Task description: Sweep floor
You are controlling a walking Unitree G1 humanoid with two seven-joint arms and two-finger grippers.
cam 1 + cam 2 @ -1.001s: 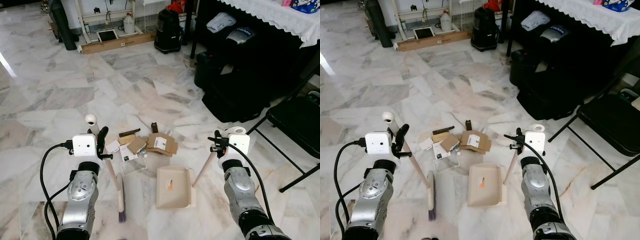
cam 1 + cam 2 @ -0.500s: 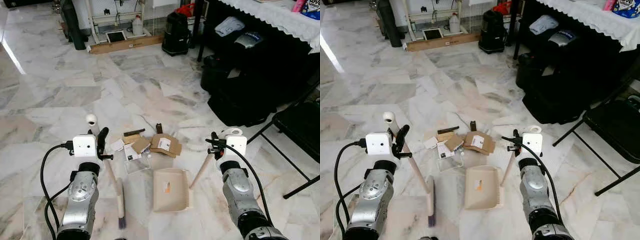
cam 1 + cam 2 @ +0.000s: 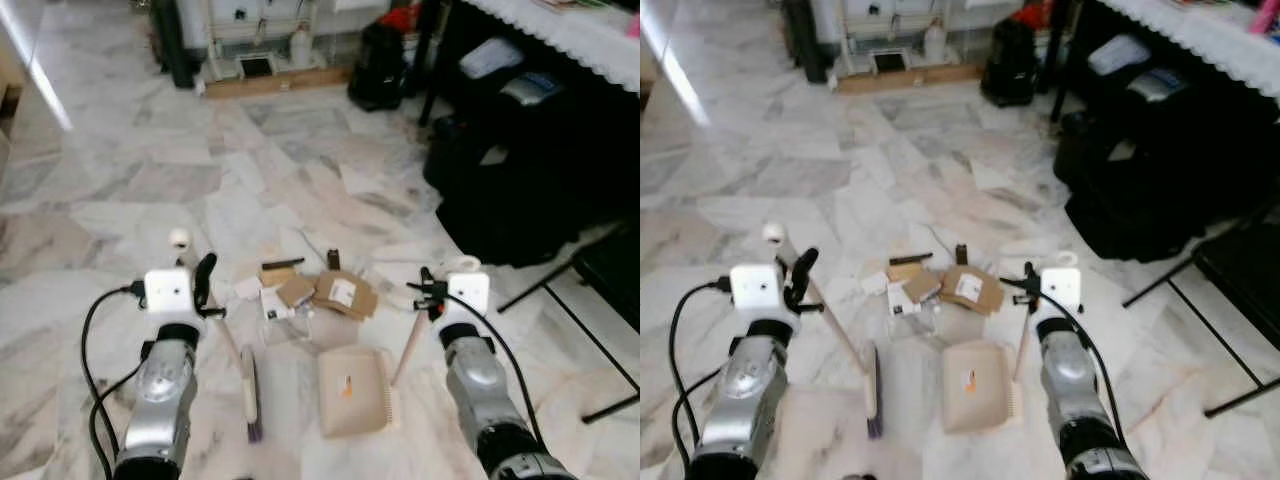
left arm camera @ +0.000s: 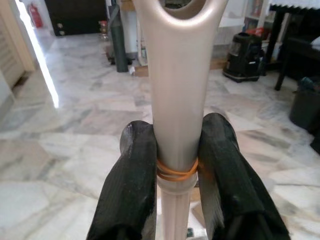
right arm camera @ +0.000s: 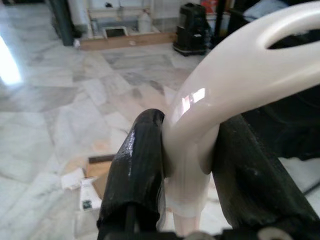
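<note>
Marble floor [image 3: 120, 190] spreads pale and veined ahead of me, and the litter I am after, a cluster of cardboard scraps [image 3: 340, 293] and paper bits [image 3: 272, 300], lies just beyond and between my two sets of jaws. My left gripper [image 4: 176, 165] is clenched on the brush [image 3: 250, 392] handle, fingers [image 4: 131, 180] pinching the pale shaft right at its rubber band; the bristle head rests on the floor below and a little inward of that grip, short of the scraps. My right gripper [image 5: 187, 165] is clamped on the curved handle of the dustpan [image 3: 354, 390], whose pan sits flat beneath and inward of it, near the litter's close edge. To sweep well I should reach the brush past the far side of the pile and draw toward the pan's lip, keeping the pan pressed flat. These head views are blurred, so I cannot be sure which way the lip faces.
</note>
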